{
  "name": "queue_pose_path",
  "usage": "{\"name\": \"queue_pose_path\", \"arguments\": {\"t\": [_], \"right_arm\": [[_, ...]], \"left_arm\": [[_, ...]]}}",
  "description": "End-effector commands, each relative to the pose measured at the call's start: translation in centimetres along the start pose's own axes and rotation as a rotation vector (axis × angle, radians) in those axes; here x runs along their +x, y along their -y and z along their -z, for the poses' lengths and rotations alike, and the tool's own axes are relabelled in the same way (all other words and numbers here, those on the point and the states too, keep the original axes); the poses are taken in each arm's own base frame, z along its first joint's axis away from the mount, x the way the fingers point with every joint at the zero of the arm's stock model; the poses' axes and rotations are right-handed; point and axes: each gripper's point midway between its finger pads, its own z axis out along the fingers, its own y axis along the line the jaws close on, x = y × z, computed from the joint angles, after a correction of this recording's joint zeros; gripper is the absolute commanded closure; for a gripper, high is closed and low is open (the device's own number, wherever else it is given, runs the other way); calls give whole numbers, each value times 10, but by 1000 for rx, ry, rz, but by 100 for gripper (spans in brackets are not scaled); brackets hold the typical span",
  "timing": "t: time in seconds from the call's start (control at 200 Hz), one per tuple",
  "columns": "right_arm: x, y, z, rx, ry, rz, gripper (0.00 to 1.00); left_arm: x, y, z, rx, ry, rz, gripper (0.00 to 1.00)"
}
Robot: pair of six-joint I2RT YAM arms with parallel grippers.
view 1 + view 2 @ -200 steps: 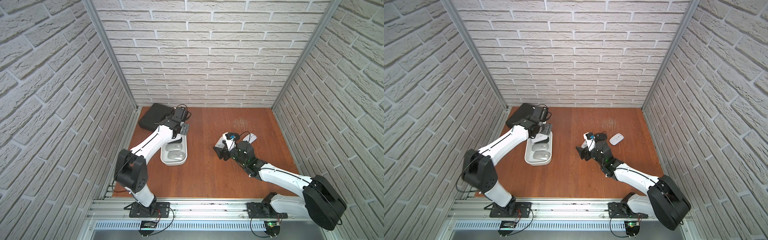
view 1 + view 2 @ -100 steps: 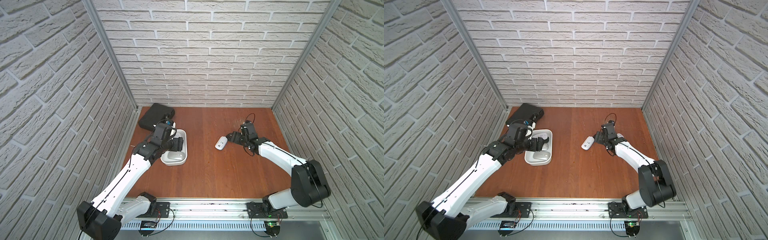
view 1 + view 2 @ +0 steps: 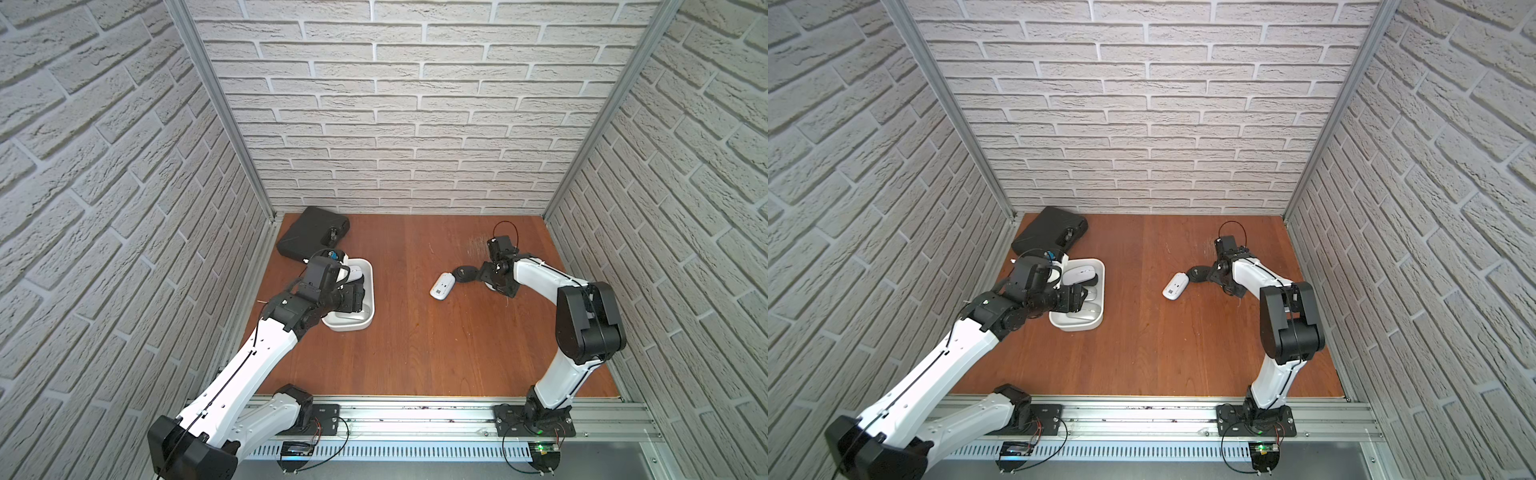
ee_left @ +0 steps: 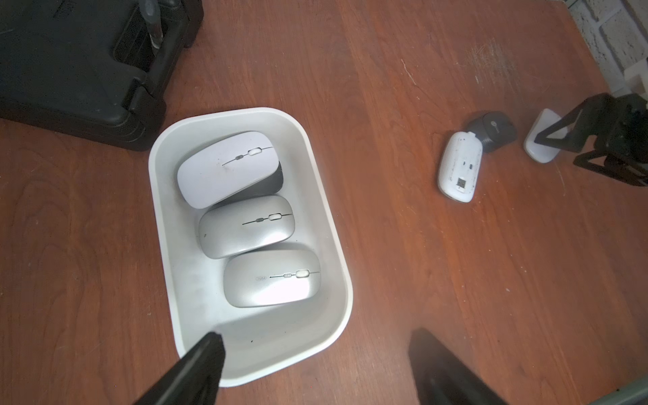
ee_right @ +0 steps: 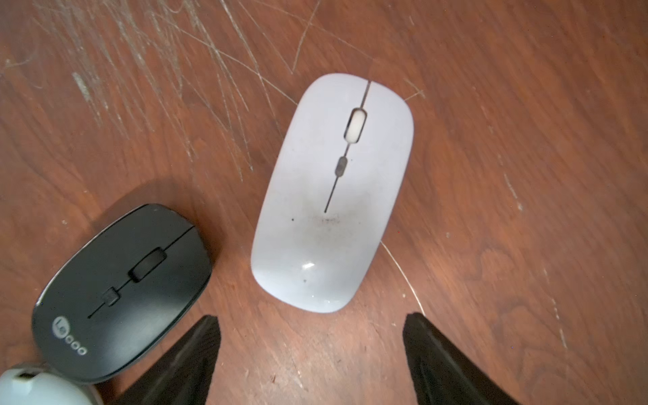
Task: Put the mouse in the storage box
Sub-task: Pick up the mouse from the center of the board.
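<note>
The white storage box (image 4: 159, 196) holds three pale mice side by side, with a dark one under the far white one. In both top views the storage box (image 3: 371, 291) (image 3: 1103, 286) lies left of centre. My left gripper (image 4: 315, 333) (image 3: 353, 297) (image 3: 1075, 297) hovers open and empty over the box's near end. My right gripper (image 5: 311, 317) (image 3: 496, 274) (image 3: 1223, 270) is open just above a white mouse (image 5: 333, 193) (image 4: 541, 140) lying top up on the table, touching nothing. A black mouse (image 5: 122, 291) (image 3: 465, 274) lies beside it.
Another white mouse (image 3: 441, 286) (image 3: 1175, 285) (image 4: 459, 166) lies upside down next to the black one. A flat black case (image 3: 311, 237) (image 3: 1046, 232) (image 4: 70, 63) sits in the back left corner, touching the box's far end. Brick walls close in three sides.
My right gripper has swung from the upside-down mouse to above the top-up white mouse at the right. My left gripper has drawn back from the box's far end to its near end.
</note>
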Motion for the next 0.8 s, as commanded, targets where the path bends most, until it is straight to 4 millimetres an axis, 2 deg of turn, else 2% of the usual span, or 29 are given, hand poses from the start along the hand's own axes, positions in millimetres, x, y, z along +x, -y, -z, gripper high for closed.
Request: {"name": "queue_pose_path", "arguments": {"t": [0.0, 0.125, 0.345, 0.795], "right_arm": [[-10, 3, -2, 41, 8, -11, 14], [-22, 2, -4, 71, 15, 11, 14], [-31, 5, -8, 97, 14, 1, 15], [-27, 17, -4, 146, 20, -10, 20]], "left_arm": [[-4, 2, -1, 15, 16, 14, 13], [-4, 1, 3, 14, 25, 14, 13], [-2, 0, 3, 12, 27, 18, 13], [-1, 1, 2, 19, 25, 22, 13]]}}
